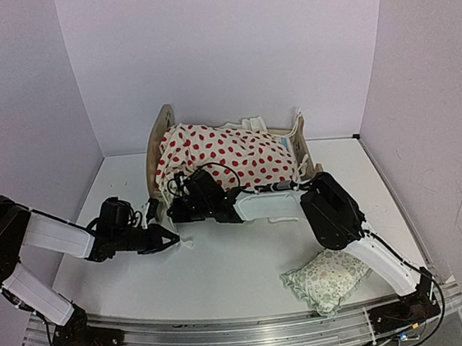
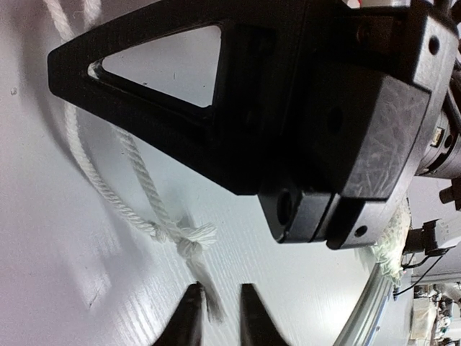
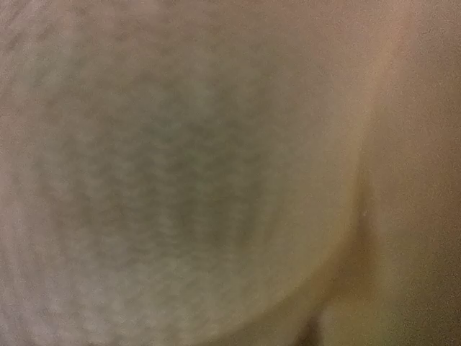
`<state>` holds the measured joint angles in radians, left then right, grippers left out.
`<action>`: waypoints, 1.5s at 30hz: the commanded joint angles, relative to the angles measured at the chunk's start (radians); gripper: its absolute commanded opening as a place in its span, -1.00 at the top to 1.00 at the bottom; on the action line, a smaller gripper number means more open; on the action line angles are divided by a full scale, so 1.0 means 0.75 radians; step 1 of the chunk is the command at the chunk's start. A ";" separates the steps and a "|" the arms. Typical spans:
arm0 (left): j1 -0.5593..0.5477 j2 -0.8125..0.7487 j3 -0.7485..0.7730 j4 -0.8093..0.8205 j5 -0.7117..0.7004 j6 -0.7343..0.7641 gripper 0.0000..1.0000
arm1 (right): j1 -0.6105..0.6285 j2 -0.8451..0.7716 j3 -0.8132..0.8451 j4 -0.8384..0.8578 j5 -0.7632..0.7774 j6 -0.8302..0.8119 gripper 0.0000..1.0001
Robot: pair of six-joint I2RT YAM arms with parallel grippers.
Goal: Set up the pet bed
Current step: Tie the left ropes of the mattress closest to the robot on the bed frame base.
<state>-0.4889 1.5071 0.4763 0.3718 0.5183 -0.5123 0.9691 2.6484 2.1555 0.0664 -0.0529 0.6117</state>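
1. Bed (image 1: 161, 132): stands at the back middle of the table (image 1: 249, 262), against the far wall, with the arched headboard to the left and the low footboard to the right.
2. Cushion (image 1: 229, 152): bunched in a heap on the bed, hiding the base. Its near-left edge spills over the frame.
3. Right pincer (image 1: 173, 205): reaches leftward across the table to the cushion's near-left edge, just below the headboard. The jaws are closed. Its wrist view is one blur of cream cloth pressed to the lens, with no fingers visible, so I cannot tell whether any fabric is caught between them.
4. Left pincer (image 2: 220, 317): low over the table, just near-left of the right pincer and pointing right. The tips are parted by a narrow gap and grip nothing.
5. Rope (image 2: 189, 238): white and twisted, hanging from the right pincer's tips above the table. Its knotted, frayed end is just ahead of the left tips, and a wisp trails toward the gap. I cannot tell whether it touches them.
6. Pillow (image 1: 325, 280): flat on the table at near right, beside the right arm's lower link and well apart from the bed.
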 commanded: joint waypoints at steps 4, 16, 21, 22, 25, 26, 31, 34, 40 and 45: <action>0.003 -0.324 -0.039 -0.277 -0.310 0.065 -0.50 | 0.011 -0.122 -0.063 0.036 -0.083 -0.003 1.00; 0.002 -0.734 -0.140 -0.538 -0.569 -0.053 -0.35 | 0.015 -0.264 -0.159 0.006 -0.213 0.008 1.00; 0.003 -0.801 -0.159 -0.562 -0.558 -0.043 -0.25 | 0.044 -0.398 -0.365 0.033 -0.226 -0.033 1.00; 0.003 -0.815 -0.163 -0.561 -0.547 -0.045 -0.23 | 0.052 -0.423 -0.416 0.038 -0.225 -0.040 1.00; 0.003 -0.837 -0.179 -0.546 -0.482 -0.049 -0.16 | 0.090 -0.504 -0.555 0.048 -0.234 -0.053 1.00; 0.001 -0.834 -0.191 -0.527 -0.446 -0.052 -0.13 | 0.101 -0.532 -0.586 0.049 -0.238 -0.063 1.00; -0.047 -0.802 -0.259 -0.435 -0.351 -0.040 -0.07 | 0.127 -0.656 -0.748 0.028 -0.260 -0.088 1.00; -0.172 -0.816 -0.278 -0.411 -0.437 -0.030 -0.07 | 0.127 -0.711 -0.781 -0.140 -0.134 -0.211 1.00; -0.386 -0.692 -0.350 -0.124 -0.534 -0.085 -0.07 | 0.109 -0.687 -0.754 -0.275 -0.109 -0.342 0.97; -0.487 -0.470 -0.318 0.076 -0.596 -0.090 -0.02 | 0.085 -0.691 -0.776 -0.266 -0.188 -0.306 0.94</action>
<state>-0.8034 1.0592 0.2211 0.2481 0.1382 -0.5627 1.0481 2.1727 1.5749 -0.1043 -0.1462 0.3968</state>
